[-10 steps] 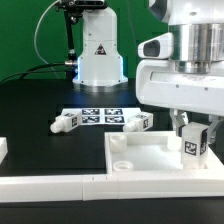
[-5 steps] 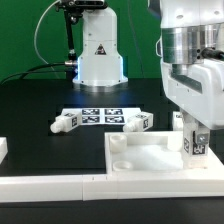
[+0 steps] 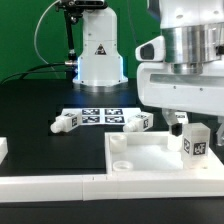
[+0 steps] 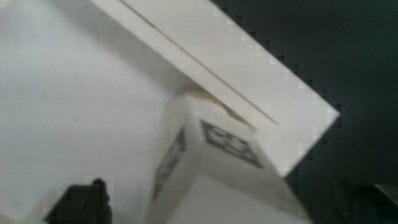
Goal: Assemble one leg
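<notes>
White leg (image 3: pixel 195 143) upright on panel (image 3: pixel 150 157), gripper (image 3: pixel 190 125) turned back since, grip opening.

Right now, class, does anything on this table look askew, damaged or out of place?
Nothing looks damaged or spilled. Two spare legs lie on their sides near the marker board, loose parts rather than a fault. One leg stands upright at the white panel under the claw.
</notes>
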Controlling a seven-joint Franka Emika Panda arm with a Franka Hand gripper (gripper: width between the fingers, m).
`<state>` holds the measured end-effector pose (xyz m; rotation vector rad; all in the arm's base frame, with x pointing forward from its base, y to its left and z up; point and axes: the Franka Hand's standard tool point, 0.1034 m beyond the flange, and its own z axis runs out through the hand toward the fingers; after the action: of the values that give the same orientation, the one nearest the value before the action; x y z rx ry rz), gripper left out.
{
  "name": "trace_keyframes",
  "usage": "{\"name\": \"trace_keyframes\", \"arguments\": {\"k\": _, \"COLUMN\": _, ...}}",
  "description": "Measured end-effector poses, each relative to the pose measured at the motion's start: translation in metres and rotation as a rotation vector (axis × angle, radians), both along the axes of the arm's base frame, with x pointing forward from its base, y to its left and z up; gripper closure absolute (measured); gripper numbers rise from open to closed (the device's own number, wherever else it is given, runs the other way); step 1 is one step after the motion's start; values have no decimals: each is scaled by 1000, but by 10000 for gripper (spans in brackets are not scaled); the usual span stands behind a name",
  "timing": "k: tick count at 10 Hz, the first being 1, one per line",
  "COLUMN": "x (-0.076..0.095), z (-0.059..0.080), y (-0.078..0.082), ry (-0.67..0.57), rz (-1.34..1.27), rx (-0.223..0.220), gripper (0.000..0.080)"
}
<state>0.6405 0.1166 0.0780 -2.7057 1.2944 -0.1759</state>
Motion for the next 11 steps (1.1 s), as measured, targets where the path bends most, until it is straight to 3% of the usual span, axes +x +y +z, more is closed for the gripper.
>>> {"name": "trace_keyframes", "arguments": {"k": 3, "x": -4, "z": -3, "y": -4, "ry": -7, "rz": 283, "rx": -64, "gripper": 153}}
{"name": "trace_keyframes", "arguments": {"k": 5, "x": -4, "z": -4, "y": -3, "ry": -22, "rz": 771, "rx": -182, "gripper": 151}}
{"name": "trace_keyframes", "arguments": {"k": 7, "x": -5, "z": -5, "y": -3, "ry": -24, "rz": 816, "rx": -186, "gripper": 151}}
{"name": "trace_keyframes", "arguments": {"k": 8, "x": -5, "z": -5, "y": -4, "ry": -23, "rz": 797, "rx": -183, "gripper": 273}}
{"name": "trace_keyframes", "arguments": {"k": 9, "x": -5, "z": -5, "y": -4, "ry": -21, "rz": 760, "rx": -177, "gripper": 273}}
{"name": "trace_keyframes", "arguments": {"k": 10, "x": -5, "z": -5, "y": -3, "ry": -18, "rz": 691, "rx": -166, "gripper": 450}}
{"name": "trace_keyframes", "arguments": {"k": 11, "x": -5, "z": -5, "y": -4, "ry": -14, "rz": 613, "rx": -155, "gripper": 450}}
